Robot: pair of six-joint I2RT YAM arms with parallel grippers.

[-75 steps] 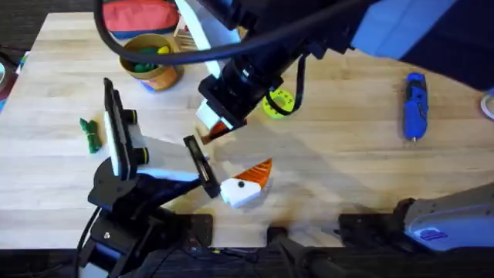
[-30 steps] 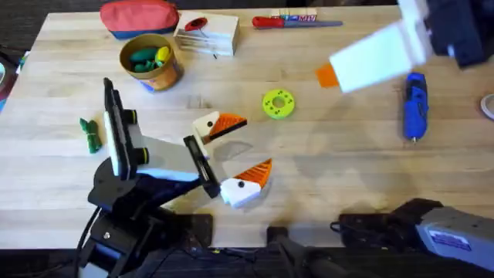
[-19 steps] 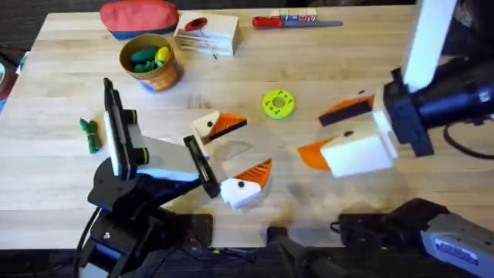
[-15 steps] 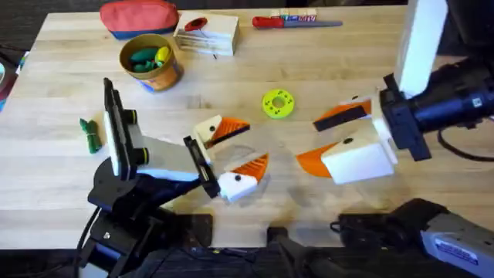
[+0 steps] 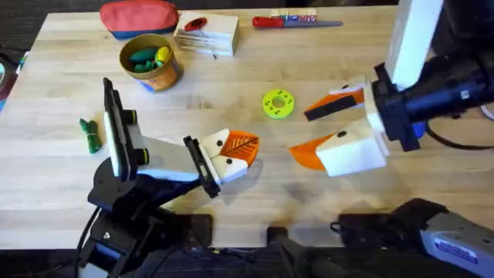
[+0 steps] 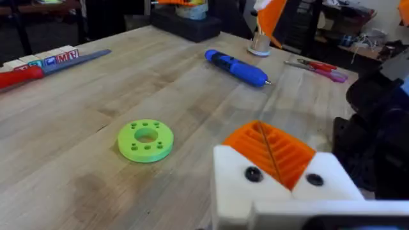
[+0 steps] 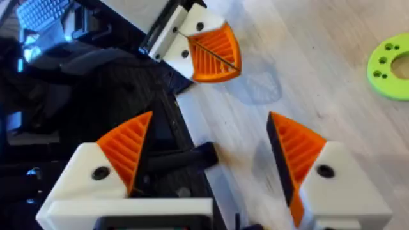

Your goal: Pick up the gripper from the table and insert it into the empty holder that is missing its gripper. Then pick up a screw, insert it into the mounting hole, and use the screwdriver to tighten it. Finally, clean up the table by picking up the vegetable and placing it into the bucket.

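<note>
My left gripper (image 5: 231, 151) lies low over the table's middle, shut. Its two orange ribbed pads meet with nothing between them, as the right wrist view (image 7: 209, 50) also shows. To its right my right gripper (image 5: 323, 127) hovers open, its orange-tipped white fingers (image 7: 124, 148) wide apart. The blue screwdriver (image 6: 236, 67) lies on the table beyond a green disc (image 5: 278, 103). The dark green vegetable (image 5: 91, 134) rests near the left edge. The yellow-orange bucket (image 5: 151, 63) stands at the back left. The once-loose gripper finger now sits in its holder on my left gripper; I cannot make out the screw.
A red pouch (image 5: 139, 15) and a white box (image 5: 207, 34) sit along the far edge, with a red-handled file (image 5: 284, 21) beside them. The bucket holds teal and yellow toy items. The left arm's base occupies the lower left.
The right arm swung away from the left gripper to the far right, then came back toward the middle, open. The left gripper's fingers closed together.
</note>
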